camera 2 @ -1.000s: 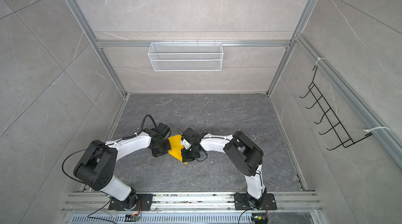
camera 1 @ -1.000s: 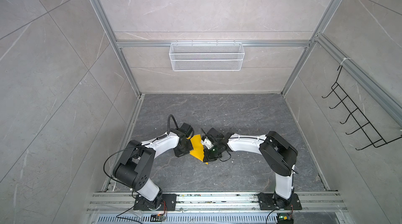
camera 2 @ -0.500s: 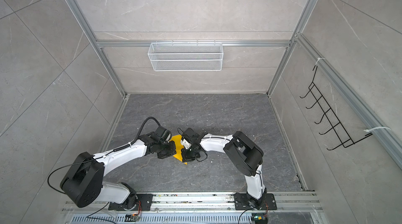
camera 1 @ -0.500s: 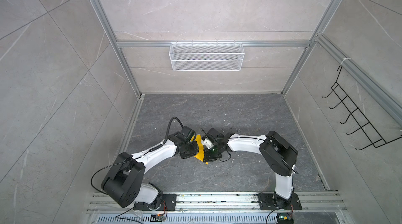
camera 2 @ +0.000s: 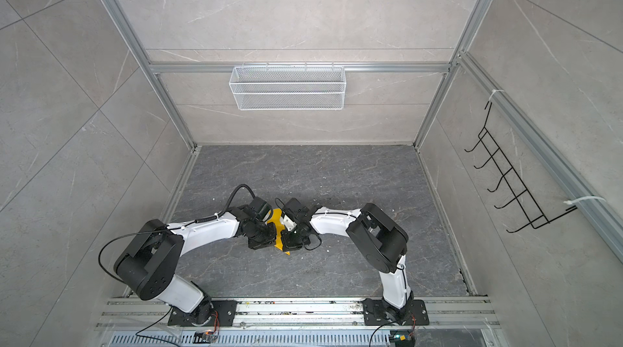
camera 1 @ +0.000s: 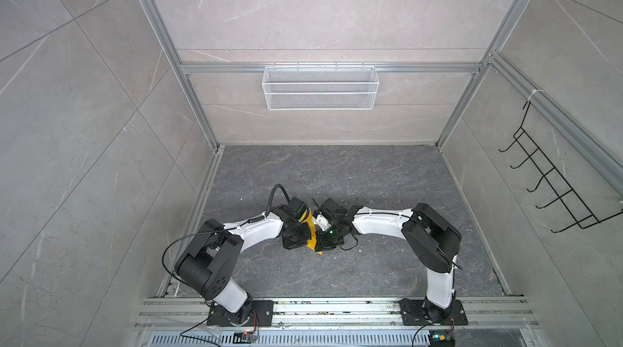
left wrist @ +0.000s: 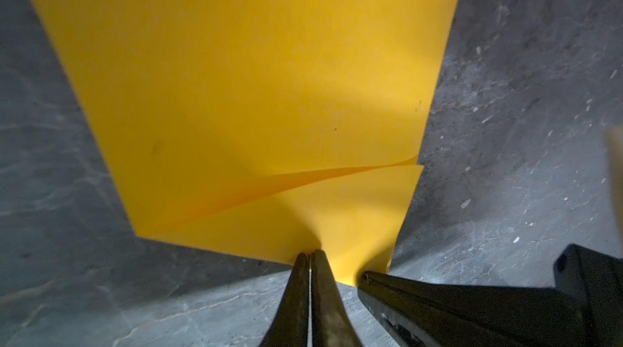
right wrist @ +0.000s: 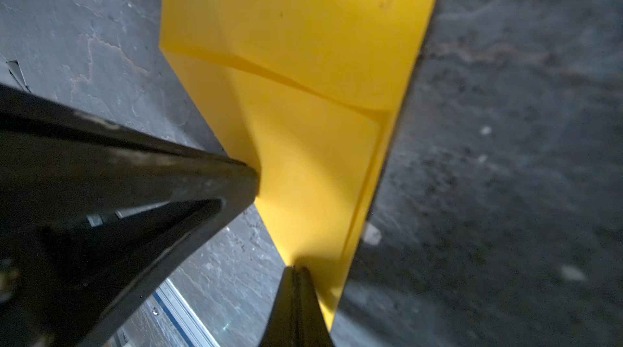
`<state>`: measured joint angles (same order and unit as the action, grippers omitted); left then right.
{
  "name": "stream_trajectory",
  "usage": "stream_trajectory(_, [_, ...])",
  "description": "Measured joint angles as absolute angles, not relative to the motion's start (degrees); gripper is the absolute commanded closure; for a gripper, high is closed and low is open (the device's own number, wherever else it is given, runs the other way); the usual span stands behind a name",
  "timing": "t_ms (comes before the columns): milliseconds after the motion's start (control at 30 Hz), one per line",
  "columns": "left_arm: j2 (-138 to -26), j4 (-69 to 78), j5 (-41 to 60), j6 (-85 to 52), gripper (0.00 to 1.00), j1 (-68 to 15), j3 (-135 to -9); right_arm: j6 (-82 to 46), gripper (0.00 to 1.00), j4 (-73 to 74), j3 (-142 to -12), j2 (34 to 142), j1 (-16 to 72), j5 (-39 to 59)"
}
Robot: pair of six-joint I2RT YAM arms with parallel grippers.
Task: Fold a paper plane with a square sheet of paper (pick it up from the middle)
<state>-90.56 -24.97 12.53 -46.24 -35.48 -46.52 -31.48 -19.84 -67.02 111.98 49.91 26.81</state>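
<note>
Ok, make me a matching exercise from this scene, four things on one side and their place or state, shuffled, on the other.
1 yellow paper
2 wire basket
3 hook rack
4 left pincer

A on the right wall
B shut on the paper's edge
C folded, a flap showing
D on the back wall

Pairs: 1-C, 2-D, 3-A, 4-B

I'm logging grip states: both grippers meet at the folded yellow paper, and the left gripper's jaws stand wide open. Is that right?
No. The left gripper is shut, jaws closed on the edge of the yellow paper, as the left wrist view shows. The rest holds.
</note>
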Motion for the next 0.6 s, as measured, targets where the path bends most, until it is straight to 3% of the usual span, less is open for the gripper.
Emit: stream_trajectory(600, [-93.01, -32.62, 4.82, -46.28, 0.90, -34.44, -50.92, -31.48, 1.00, -19.88, -67.05, 112.03, 49.91, 26.79])
